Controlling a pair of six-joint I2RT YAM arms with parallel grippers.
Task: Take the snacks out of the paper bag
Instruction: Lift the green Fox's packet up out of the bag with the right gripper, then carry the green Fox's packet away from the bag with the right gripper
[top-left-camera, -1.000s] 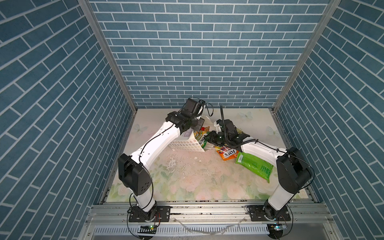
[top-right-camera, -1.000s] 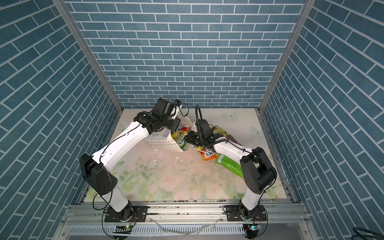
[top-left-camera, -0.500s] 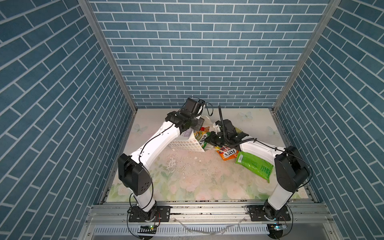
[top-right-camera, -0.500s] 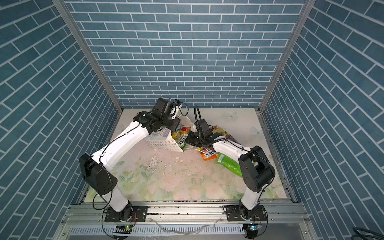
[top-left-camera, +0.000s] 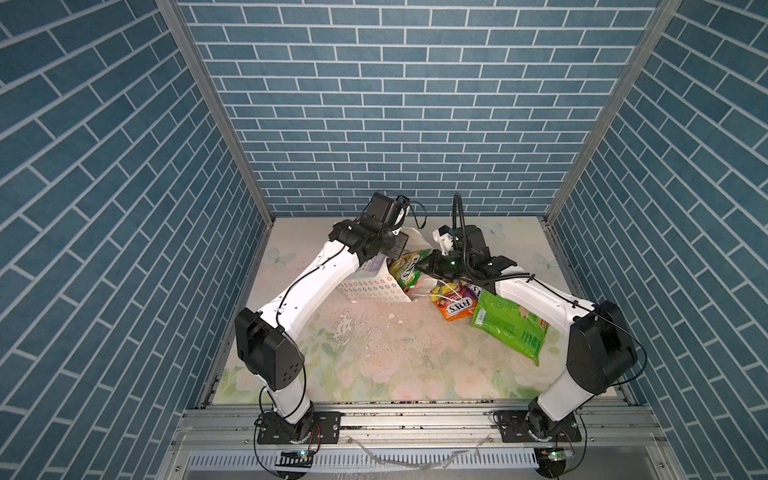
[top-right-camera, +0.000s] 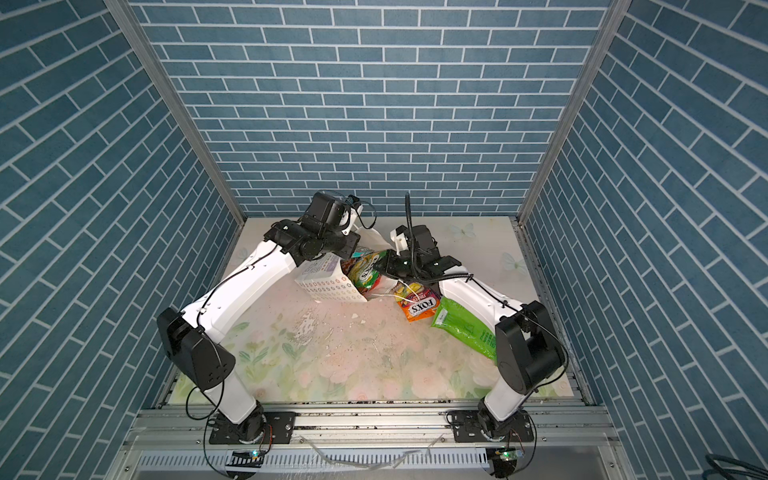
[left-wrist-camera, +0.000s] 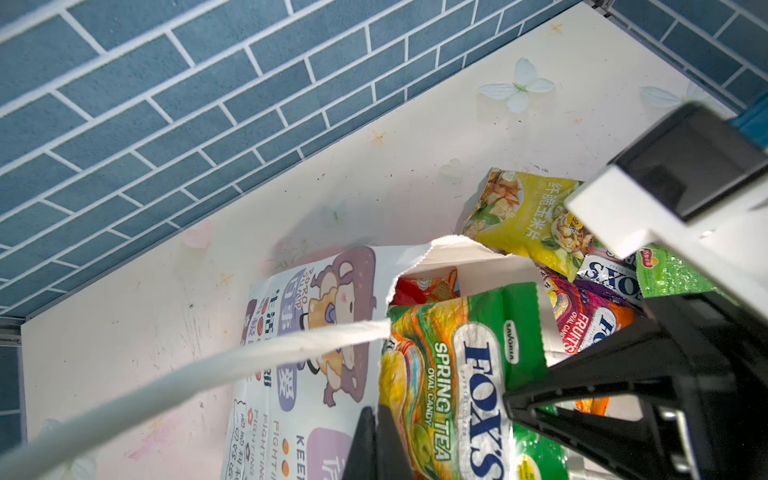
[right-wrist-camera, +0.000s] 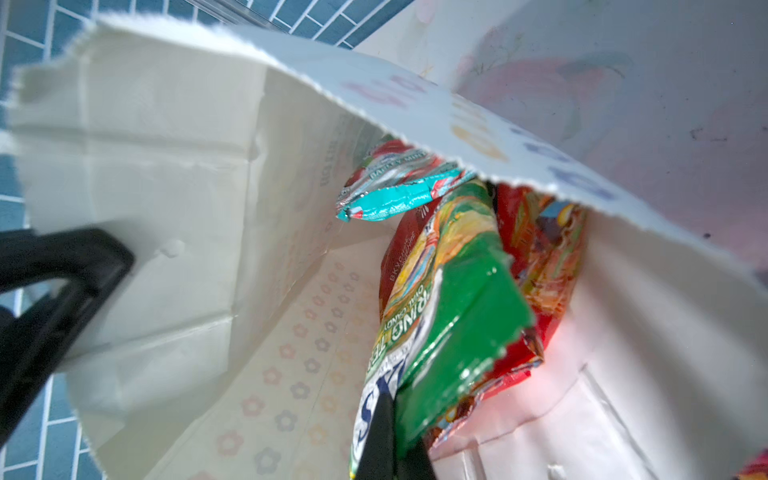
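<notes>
The white paper bag (top-left-camera: 374, 286) (top-right-camera: 328, 286) lies on its side, mouth toward the right arm. My left gripper (left-wrist-camera: 376, 440) is shut on the rim of the bag (left-wrist-camera: 299, 374). At the mouth, my right gripper (right-wrist-camera: 390, 440) (top-left-camera: 424, 268) is shut on a green FOX'S packet (right-wrist-camera: 453, 316) (left-wrist-camera: 457, 374) that sticks halfway out. Inside the bag I see a teal packet (right-wrist-camera: 390, 195) and a red packet (right-wrist-camera: 540, 249). On the table outside lie an orange FOX'S packet (top-left-camera: 455, 307), a large bright green packet (top-left-camera: 511, 328), a yellow packet (left-wrist-camera: 523, 216) and a purple one (left-wrist-camera: 577, 311).
A white cord handle (left-wrist-camera: 208, 374) stretches across the left wrist view. White flecks (top-left-camera: 345, 332) are scattered on the floral tabletop in front of the bag. Blue brick walls close in the back and both sides; the back wall (top-left-camera: 395, 166) is close behind the bag.
My right gripper has moved up a little and shut on the green FOX'S packet. The left arm and the bag have not moved.
</notes>
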